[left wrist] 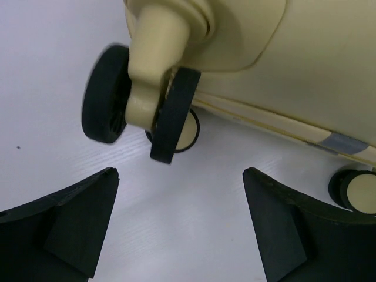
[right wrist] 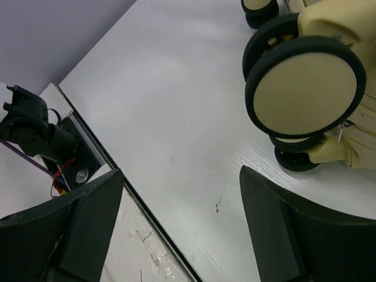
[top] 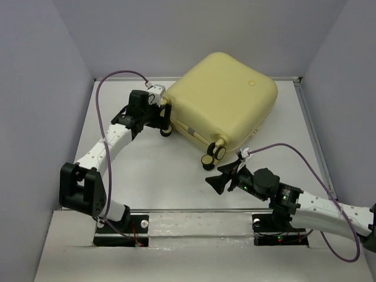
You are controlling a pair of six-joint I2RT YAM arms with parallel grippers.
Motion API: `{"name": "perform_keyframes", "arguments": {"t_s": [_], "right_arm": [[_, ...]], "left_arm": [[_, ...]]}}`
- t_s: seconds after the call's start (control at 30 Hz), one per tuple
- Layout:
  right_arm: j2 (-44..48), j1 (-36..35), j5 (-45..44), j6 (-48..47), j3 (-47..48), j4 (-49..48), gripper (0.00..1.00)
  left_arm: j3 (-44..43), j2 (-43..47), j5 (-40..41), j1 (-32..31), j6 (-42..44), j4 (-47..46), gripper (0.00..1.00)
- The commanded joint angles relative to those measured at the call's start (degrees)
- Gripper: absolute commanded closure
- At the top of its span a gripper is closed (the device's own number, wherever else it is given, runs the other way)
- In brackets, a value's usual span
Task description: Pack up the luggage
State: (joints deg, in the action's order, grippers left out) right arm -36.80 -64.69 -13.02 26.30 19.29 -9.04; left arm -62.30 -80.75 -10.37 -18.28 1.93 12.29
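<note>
One white table point(top: 153, 170) is bearing one luggage point(top: 226, 97), which is lying flat and shut toward the far middle, skewed to the edges. It is showing a pale-yellow hard shell with rounded corners. Two arms are flanking it. The left gripper point(left wrist: 179, 176) is gaping wide just beside one corner wheel point(left wrist: 173, 114). The right gripper point(right wrist: 179, 176) is gaping wide near another wheel point(right wrist: 305, 88), which is showing a black rim and a cream face.

Ahead of my left gripper point(left wrist: 179, 173), the luggage point(left wrist: 305, 64) is showing a smooth, glossy plastic shell; its wheels point(left wrist: 103, 94) are showing matt black tyres; beneath, the table point(left wrist: 47, 70) is looking matt white.
</note>
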Motion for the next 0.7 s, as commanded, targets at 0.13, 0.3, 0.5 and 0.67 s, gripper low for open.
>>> {"name": "perform_keyframes", "arguments": {"t_s": [0.13,0.3,0.5,0.67], "right_arm": [[0.59,-0.27,2.47,-1.52,0.49,1.22,0.13],[-0.2,-0.27,1.85,-2.13,0.92,1.22,0.1],[-0.03,-0.27,0.63,-2.13,0.93,2.09,0.08],[-0.56,-0.27,-1.39,-1.7,1.1,3.32,0.07]], "left_arm": [[-12.39,-5.37,7.55,0.09,8.43,0.45,0.01],[-15.21,-8.54,7.39,0.09,10.19,1.42,0.01],[-18.47,-12.67,4.49,-0.17,10.72,2.38,0.01],[-20.05,-15.4,4.57,-0.17,10.2,2.56,0.18]]}}
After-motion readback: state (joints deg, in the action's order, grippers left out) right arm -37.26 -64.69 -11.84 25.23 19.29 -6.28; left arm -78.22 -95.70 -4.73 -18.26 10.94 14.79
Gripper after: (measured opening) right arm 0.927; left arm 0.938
